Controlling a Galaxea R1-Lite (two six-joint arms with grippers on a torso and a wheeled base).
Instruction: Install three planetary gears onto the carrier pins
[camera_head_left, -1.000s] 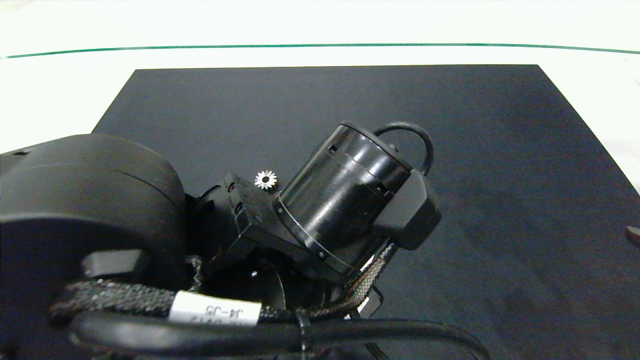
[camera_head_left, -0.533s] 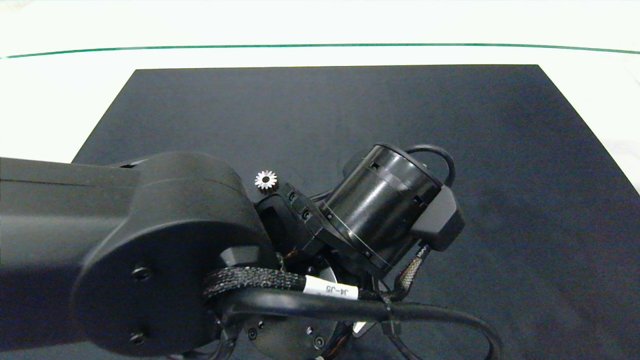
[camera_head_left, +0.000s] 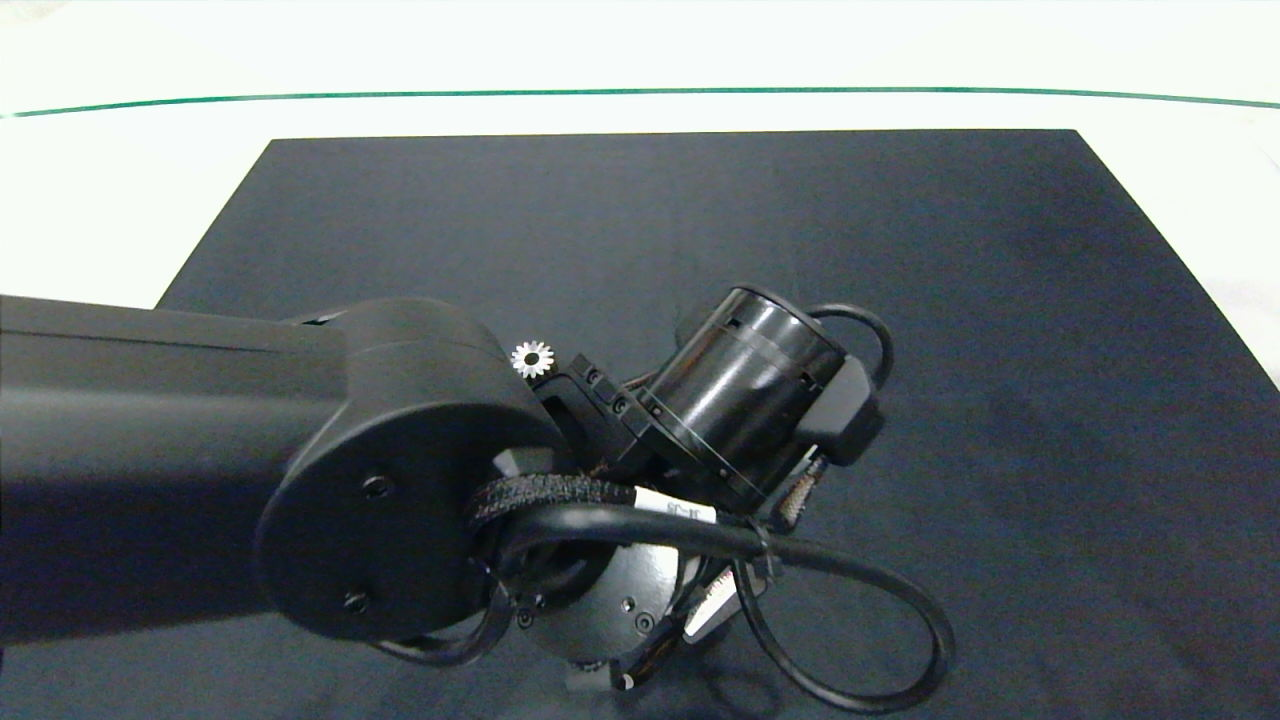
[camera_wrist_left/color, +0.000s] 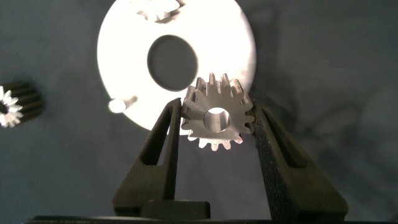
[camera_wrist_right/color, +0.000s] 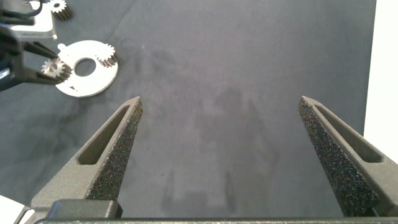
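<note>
Over white disc (camera_wrist_left/color: 118, 62), left pincer (camera_wrist_left/color: 214, 124) gripping gear (camera_wrist_left/color: 216, 115), seemingly above a pin

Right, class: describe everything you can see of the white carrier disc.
The white carrier disc is flat, round and bright, lying on the dark mat with a large round centre hole. One gear already sits on it near its rim, and one bare silvery pin stands upright. The left hand holds a second gear above its edge. A third gear lies on the mat beside the disc.
</note>
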